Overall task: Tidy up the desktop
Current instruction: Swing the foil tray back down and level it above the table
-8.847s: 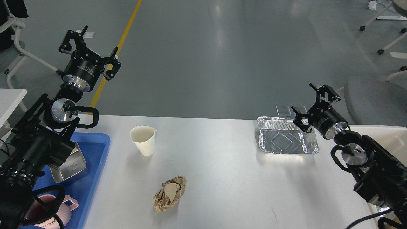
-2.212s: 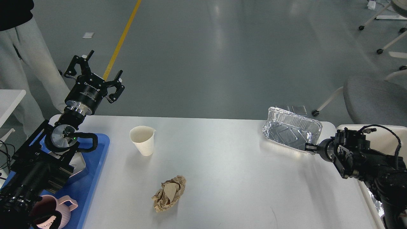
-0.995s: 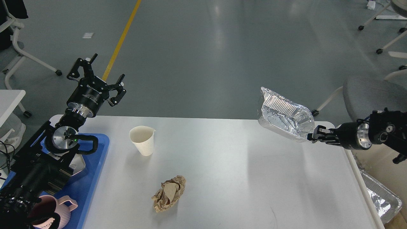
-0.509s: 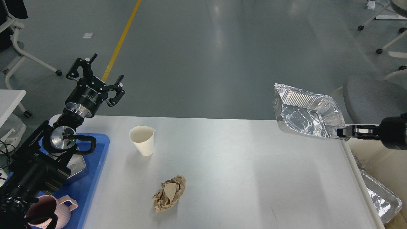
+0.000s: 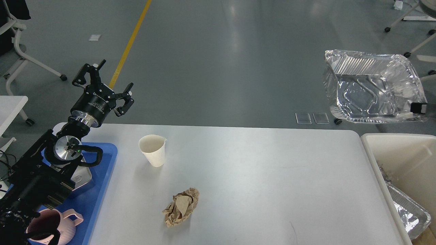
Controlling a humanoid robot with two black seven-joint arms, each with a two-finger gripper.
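Glossy grey floor (image 5: pixel 218 51) — yellow line (image 5: pixel 131 44), wheeled chair (image 5: pixel 20 51) at left

paper cup (image 5: pixel 153 150) upright | crumpled brown paper (image 5: pixel 181 207) nearer | foil tray (image 5: pixel 373 91) tilted, aloft

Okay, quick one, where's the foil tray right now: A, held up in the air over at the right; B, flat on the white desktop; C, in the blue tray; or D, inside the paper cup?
A: the foil tray hangs tilted in the air above the cream bin, clear of the desktop.
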